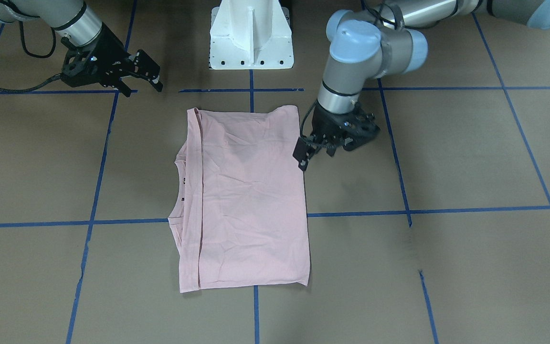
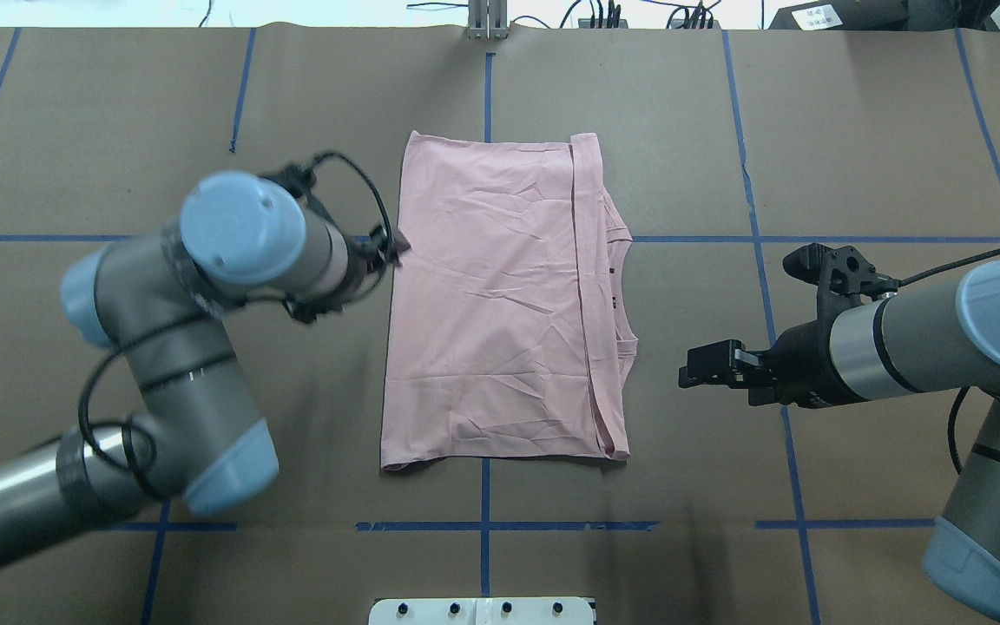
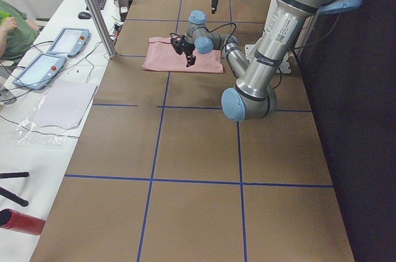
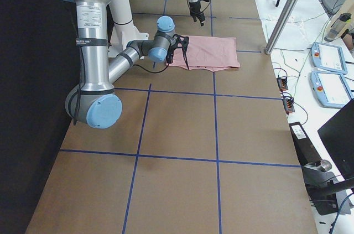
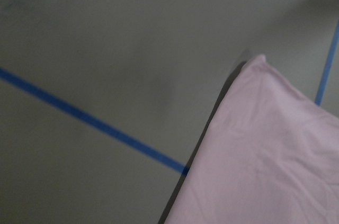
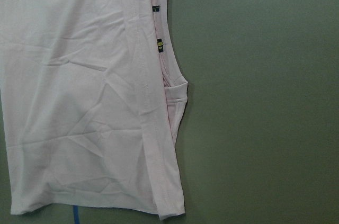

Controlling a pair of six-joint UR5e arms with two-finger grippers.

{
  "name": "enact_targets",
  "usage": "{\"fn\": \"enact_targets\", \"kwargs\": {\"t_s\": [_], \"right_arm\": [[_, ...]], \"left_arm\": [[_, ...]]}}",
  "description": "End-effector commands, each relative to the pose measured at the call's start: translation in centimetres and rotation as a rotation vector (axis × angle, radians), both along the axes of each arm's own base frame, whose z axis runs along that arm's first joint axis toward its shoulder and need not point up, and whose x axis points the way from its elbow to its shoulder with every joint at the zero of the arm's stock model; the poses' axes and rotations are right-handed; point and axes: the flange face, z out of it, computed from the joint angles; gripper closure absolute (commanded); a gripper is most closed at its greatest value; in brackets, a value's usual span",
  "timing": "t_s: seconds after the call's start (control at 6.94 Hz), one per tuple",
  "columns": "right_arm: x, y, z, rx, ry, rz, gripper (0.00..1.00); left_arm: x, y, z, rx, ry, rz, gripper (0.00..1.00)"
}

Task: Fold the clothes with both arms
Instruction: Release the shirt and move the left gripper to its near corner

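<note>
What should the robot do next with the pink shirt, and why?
Probably bring the left gripper to the corner away from the neckline of the pale pink folded cotton T-shirt. The left gripper sits right by that side of the shirt, while the right one hangs well apart over the bare brown table. A two-arm fold likely needs both sides held.

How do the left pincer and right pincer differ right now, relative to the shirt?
The left pincer is at the T-shirt's edge away from the collar, its tip well above the cloth; the right pincer stands clear of it on the collar side. The left wrist view shows just one edge close up, the right one much of the collar side, so the left pincer likely sits lower. Both look open and empty.
</note>
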Motion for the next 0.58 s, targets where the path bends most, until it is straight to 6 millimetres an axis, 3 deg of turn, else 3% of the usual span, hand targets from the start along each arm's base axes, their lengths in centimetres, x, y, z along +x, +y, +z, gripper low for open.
{"fn": "enact_targets", "kwargs": {"t_s": [0.0,0.14,0.43], "right_arm": [[0.3,-0.2,-0.1,0.0,-0.001,0.006,0.0],[0.3,-0.3,-0.1,0.0,-0.001,0.008,0.0],[0.4,-0.3,-0.1,0.001,-0.004,0.007,0.0]], "left_arm": [[6.1,10.8,0.6,-0.138,-0.011,0.008,0.0],[7.7,12.9,1.3,-0.167,-0.022,0.022,0.0],[7.8,13.1,1.6,-0.163,-0.029,0.009,0.01]]}}
